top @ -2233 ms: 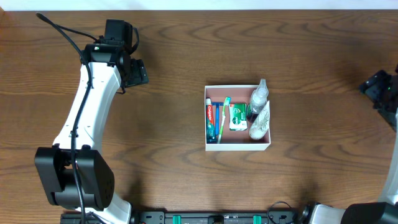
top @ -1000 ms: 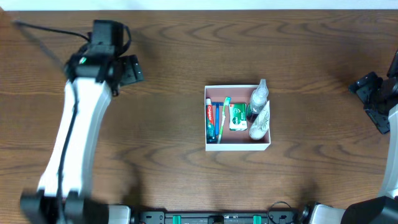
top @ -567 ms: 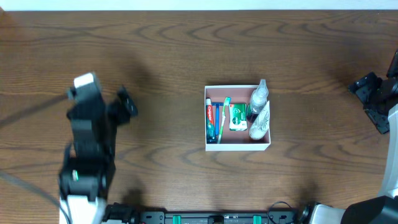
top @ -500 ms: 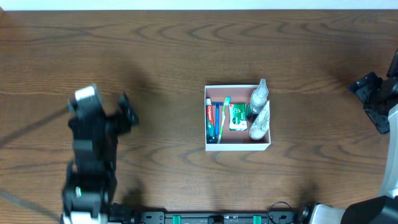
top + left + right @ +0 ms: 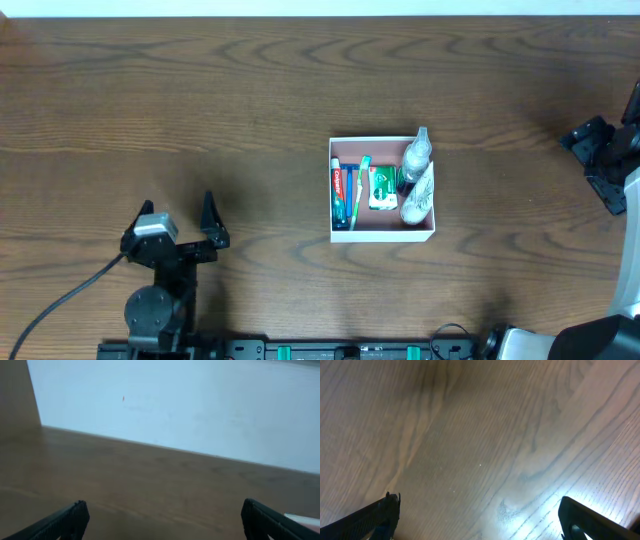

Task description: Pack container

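near left, the left gripper (image 5: 211, 222) spread wide, empty, over the grained wooden table (image 5: 300, 80). one container (image 5: 382, 236) mid-table — square, white card walls, pinkish floor — holds one red tube (image 5: 339, 188), one green toothbrush (image 5: 360, 180), one green-and-white packet (image 5: 381, 188), one clear bottle (image 5: 416, 155); lettering too small to read. right gripper (image 5: 597, 160) at the right edge, also wide.

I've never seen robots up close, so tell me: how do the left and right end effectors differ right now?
The left end effector sits by the near edge of the table and faces level across it toward a pale wall; the right end effector is at its right edge, facing down at the wood. Both are open, empty and away from the container.
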